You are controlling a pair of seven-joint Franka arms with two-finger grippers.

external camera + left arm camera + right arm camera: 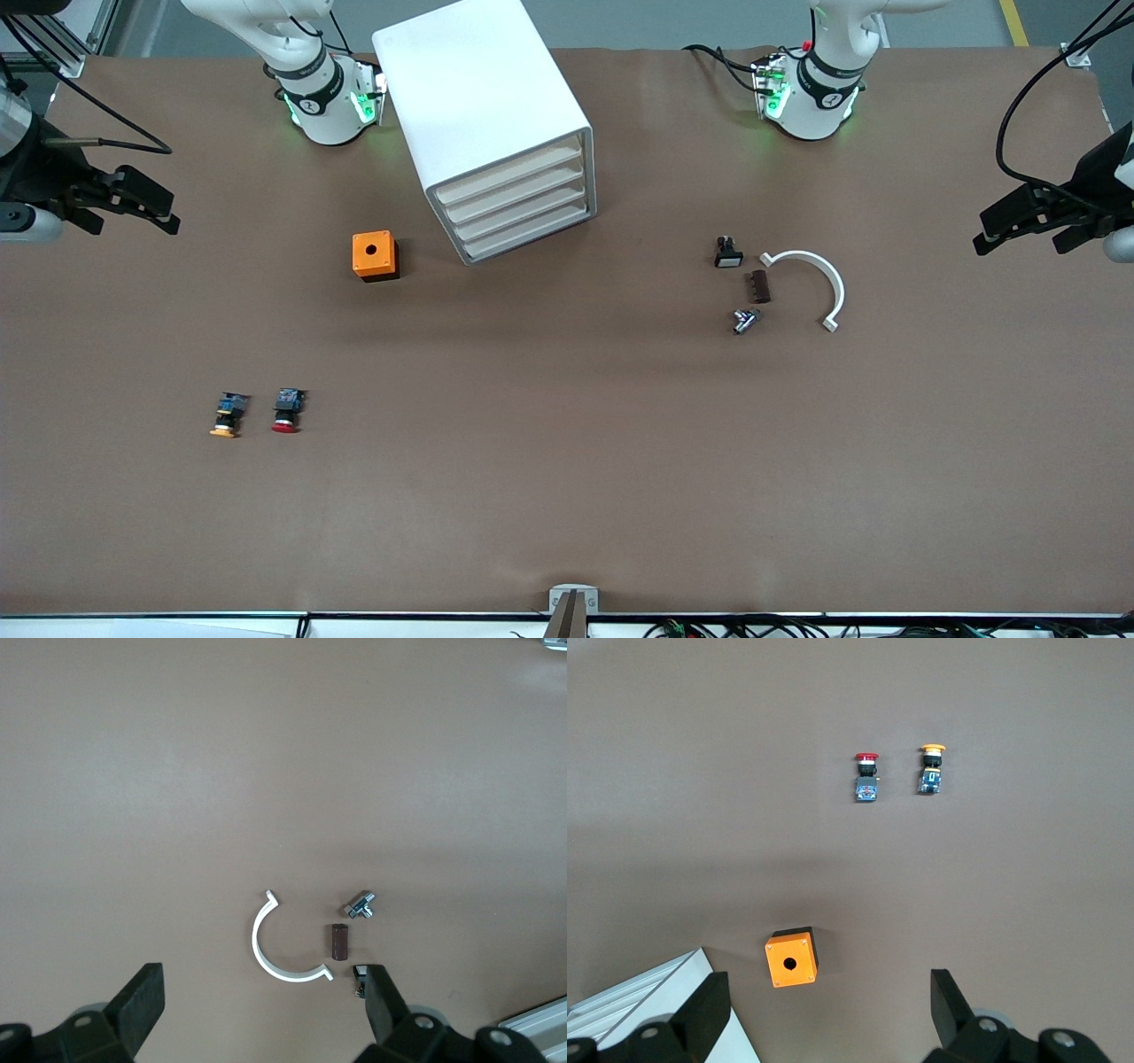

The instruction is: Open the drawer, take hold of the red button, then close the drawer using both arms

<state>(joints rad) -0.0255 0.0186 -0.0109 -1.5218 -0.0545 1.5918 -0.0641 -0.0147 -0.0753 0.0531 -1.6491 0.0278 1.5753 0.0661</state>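
Observation:
The white cabinet [492, 115] stands between the two arm bases, its four off-white drawers [523, 206] all shut. The red-capped button [287, 411] lies on the table nearer the front camera, toward the right arm's end, and shows in the right wrist view [866, 778]. My right gripper [120, 208] is open and empty, up in the air at the right arm's end of the table. My left gripper [1032, 226] is open and empty, up in the air at the left arm's end. Both sets of jaws stand wide apart.
An orange-yellow-capped button [228, 415] lies beside the red one. An orange box [375, 256] sits by the cabinet's front corner. A white half ring [819, 279], a brown block [759, 286], a metal fitting [745, 320] and a small black part [727, 252] lie toward the left arm's end.

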